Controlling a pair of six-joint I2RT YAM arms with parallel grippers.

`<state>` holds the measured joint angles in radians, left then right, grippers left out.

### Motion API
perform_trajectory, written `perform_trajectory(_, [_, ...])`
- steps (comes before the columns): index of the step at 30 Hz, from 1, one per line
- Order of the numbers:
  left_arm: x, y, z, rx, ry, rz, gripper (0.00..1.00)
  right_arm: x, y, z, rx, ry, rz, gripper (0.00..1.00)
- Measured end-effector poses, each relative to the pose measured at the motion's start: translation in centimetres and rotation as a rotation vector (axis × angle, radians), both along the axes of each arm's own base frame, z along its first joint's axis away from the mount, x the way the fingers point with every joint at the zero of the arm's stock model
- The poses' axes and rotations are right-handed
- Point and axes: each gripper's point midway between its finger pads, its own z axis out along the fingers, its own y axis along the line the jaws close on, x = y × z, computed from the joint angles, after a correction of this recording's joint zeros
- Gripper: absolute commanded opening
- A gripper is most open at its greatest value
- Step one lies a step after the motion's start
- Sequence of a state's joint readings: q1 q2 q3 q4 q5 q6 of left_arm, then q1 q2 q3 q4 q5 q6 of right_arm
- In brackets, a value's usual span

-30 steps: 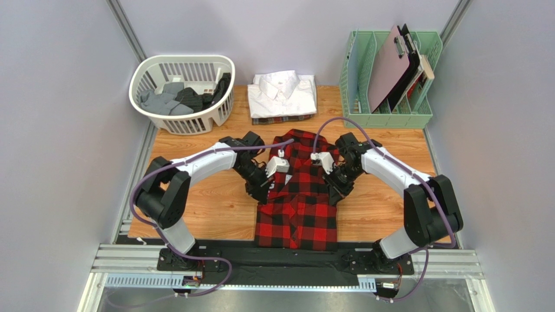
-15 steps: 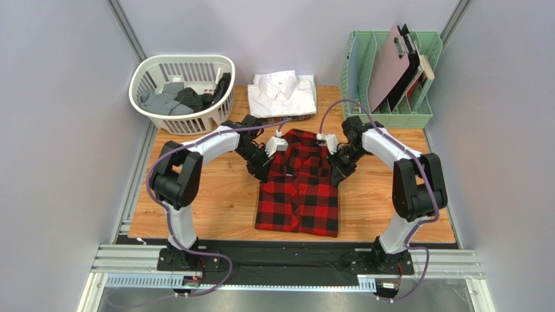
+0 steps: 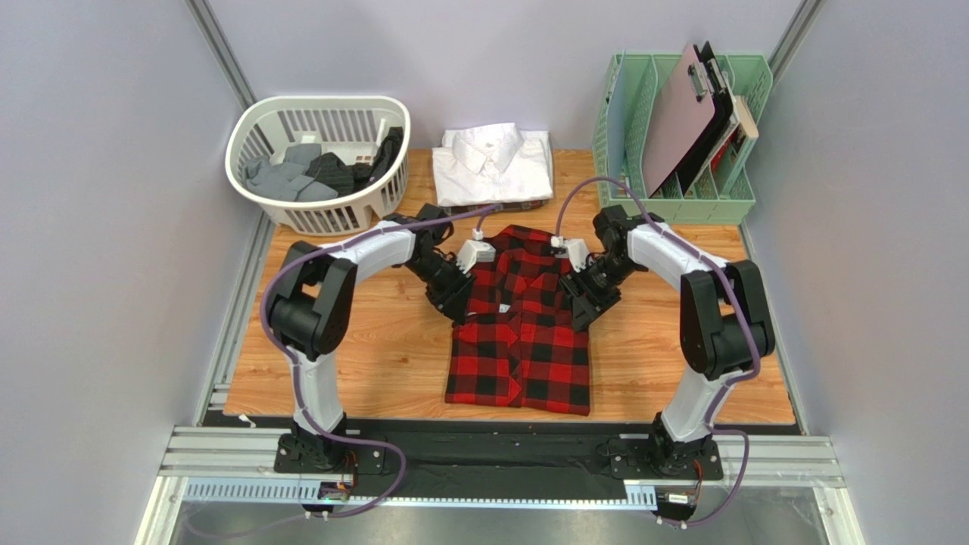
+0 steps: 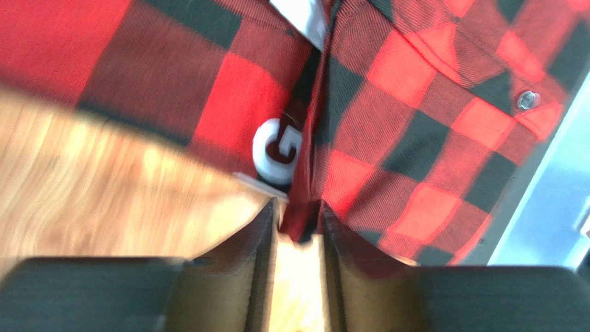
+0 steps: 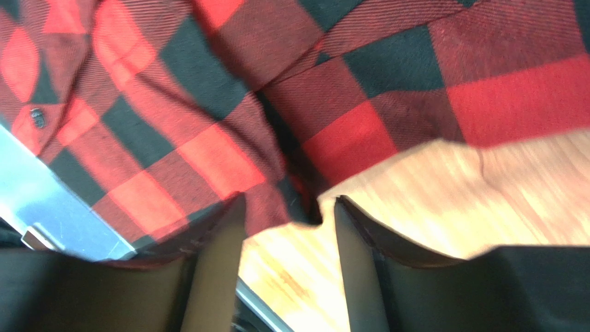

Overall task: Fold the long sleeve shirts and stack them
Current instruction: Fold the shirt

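The left gripper (image 4: 299, 214) has its jaws narrow, with a ridge of the red-and-black flannel shirt (image 3: 521, 346) filling the gap; whether that edge is pinched or merely lying between them I cannot tell. The right gripper (image 5: 287, 207) stands with its jaws wider, and a fold of the same cloth hangs loose between them with bare wood showing beside it, so it looks released. From above, the two sit at 9 and 3 o'clock of the shirt, about halfway down, each on a side edge. The flannel lies flat in the middle of the surface (image 3: 364, 352) as a long narrow rectangle, collar toward 12 o'clock and hem toward 6, its sides already tucked in. By my reading it needs folding across its length and then carrying to the stack. That stack is at 12 o'clock, just beyond the collar: the white shirt (image 3: 495, 161) folded square on top, with the edge of the dark plaid shirt (image 3: 489, 208) peeping out beneath it, so two appear done. At 10 o'clock a white laundry basket (image 3: 256, 125) holds grey and dark garments (image 3: 301, 170), too bundled to identify. At 2 o'clock a green file rack (image 3: 682, 210) carries a clipboard (image 3: 680, 114). Nothing lies between flannel and stack
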<state>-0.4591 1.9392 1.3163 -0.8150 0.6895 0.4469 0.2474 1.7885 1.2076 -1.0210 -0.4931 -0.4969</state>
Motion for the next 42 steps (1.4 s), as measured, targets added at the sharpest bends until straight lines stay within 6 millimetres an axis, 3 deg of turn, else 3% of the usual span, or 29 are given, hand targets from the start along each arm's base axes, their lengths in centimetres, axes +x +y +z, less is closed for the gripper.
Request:
perform_trajectory(5, [-0.7, 1.5, 4.3, -0.106, -0.029, 0.120, 0.51, -0.1, 0.9, 4.4, 0.070, -0.095, -0.051, 0.63])
perform_trajectory(7, [-1.0, 1.0, 6.5, -0.159, -0.056, 0.135, 0.51, -0.1, 1.5, 6.2, 0.118, -0.129, -0.082, 0.59])
perform_trajectory(10, [-0.4, -1.3, 8.1, -0.214, -0.076, 0.129, 0.50, 0.6, 2.4, 6.3, 0.151, -0.115, -0.123, 0.56])
perform_trajectory(14, [2.2, -4.5, 7.1, -0.227, -0.033, 0.162, 0.47, 2.6, 3.1, 2.6, 0.123, -0.023, -0.178, 0.53])
perform_trajectory(16, [3.6, -5.6, 5.6, -0.219, 0.009, 0.199, 0.47, 3.4, 3.2, 0.2, 0.096, 0.030, -0.208, 0.53])
perform_trajectory(19, [4.5, -6.2, 2.7, -0.177, 0.087, 0.262, 0.44, 4.0, 3.5, -1.9, 0.069, 0.072, -0.231, 0.53])
perform_trajectory(22, [4.6, -5.5, 0.0, -0.110, 0.160, 0.326, 0.39, 4.5, 4.0, -2.1, 0.063, 0.077, -0.243, 0.53])
perform_trajectory(27, [5.5, -3.4, -1.4, -0.055, 0.214, 0.425, 0.35, 6.1, 6.0, -2.2, 0.072, 0.068, -0.226, 0.54])
perform_trajectory(33, [7.9, 1.3, -1.5, -0.008, 0.256, 0.550, 0.34, 8.7, 8.5, -2.0, 0.099, 0.046, -0.225, 0.57])
perform_trajectory(38, [11.4, 2.2, -1.3, -0.015, 0.249, 0.571, 0.42, 10.1, 9.3, -1.7, 0.113, 0.032, -0.242, 0.57])
perform_trajectory(41, [11.0, 2.2, -0.4, -0.056, 0.214, 0.538, 0.49, 10.2, 9.3, -1.4, 0.116, 0.019, -0.238, 0.57])
perform_trajectory(42, [9.4, 2.1, 0.7, -0.090, 0.216, 0.521, 0.53, 10.1, 9.3, -1.2, 0.121, 0.014, -0.237, 0.57])
